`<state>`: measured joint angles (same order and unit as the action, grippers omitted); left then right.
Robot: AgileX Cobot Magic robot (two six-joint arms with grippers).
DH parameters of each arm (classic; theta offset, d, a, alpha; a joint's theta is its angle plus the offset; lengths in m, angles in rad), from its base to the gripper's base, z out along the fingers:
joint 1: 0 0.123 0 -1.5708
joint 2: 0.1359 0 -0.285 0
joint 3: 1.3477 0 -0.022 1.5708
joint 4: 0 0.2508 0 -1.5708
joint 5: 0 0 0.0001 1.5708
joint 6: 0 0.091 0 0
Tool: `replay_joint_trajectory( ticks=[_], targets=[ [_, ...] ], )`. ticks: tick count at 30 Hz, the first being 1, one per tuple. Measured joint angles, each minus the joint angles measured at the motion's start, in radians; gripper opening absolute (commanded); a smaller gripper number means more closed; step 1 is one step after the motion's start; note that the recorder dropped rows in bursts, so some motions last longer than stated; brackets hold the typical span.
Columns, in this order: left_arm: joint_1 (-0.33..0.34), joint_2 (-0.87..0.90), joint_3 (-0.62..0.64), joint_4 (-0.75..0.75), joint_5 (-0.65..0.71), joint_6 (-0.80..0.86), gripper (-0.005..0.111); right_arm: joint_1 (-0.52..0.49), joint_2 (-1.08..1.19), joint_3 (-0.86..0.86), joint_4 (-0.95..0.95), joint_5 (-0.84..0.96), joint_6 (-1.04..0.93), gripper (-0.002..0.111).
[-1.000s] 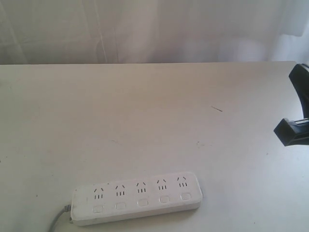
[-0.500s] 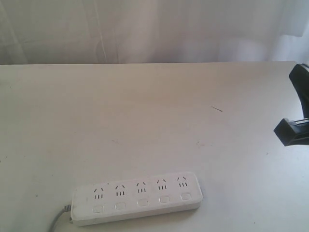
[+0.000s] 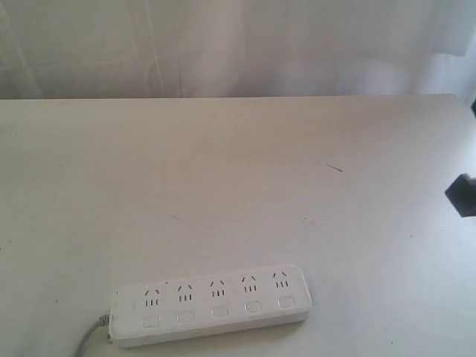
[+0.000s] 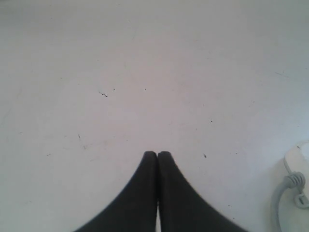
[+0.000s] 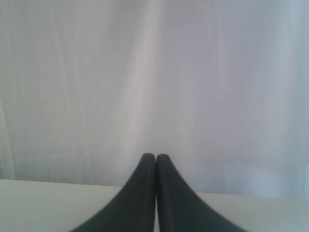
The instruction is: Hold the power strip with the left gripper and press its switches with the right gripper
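We see the power strip (image 3: 210, 305) lying on the table (image 3: 223, 163). Both the left gripper (image 4: 157, 155) and right gripper (image 5: 155, 157) are pinched closed, empty

A pale table (image 3: 223, 163) with a few small dark specks and one short thin mark (image 3: 335, 167) stands before a white curtain (image 3: 223, 44) hanging in soft folds.

The right pincer (image 5: 155, 157) shows its two black fingers pressed together, tips touching. Beyond them a white curtain (image 5: 203, 72) hangs behind the pale table (image 5: 43, 208).
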<state>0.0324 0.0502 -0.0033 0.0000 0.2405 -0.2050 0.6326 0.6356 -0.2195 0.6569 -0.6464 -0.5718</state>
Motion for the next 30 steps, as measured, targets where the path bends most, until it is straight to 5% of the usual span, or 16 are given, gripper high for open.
replay_joint_trajectory(
  ticks=[10, 19, 30],
  targets=[
    [0.000, 0.000, 0.000, 0.000, 0.000, 0.000, 0.000, -0.246, -0.185, 0.009, -0.039, 0.530, -0.315, 0.000],
    [0.000, 0.000, 0.000, 0.000, 0.000, 0.000, 0.000, -0.527, -0.430, 0.136, -0.024, 0.590, -0.227, 0.000],
    [0.000, 0.000, 0.000, 0.000, 0.002, 0.003, 0.000, -0.659, -0.627, 0.214, -0.022, 0.689, -0.108, 0.000]
  ],
)
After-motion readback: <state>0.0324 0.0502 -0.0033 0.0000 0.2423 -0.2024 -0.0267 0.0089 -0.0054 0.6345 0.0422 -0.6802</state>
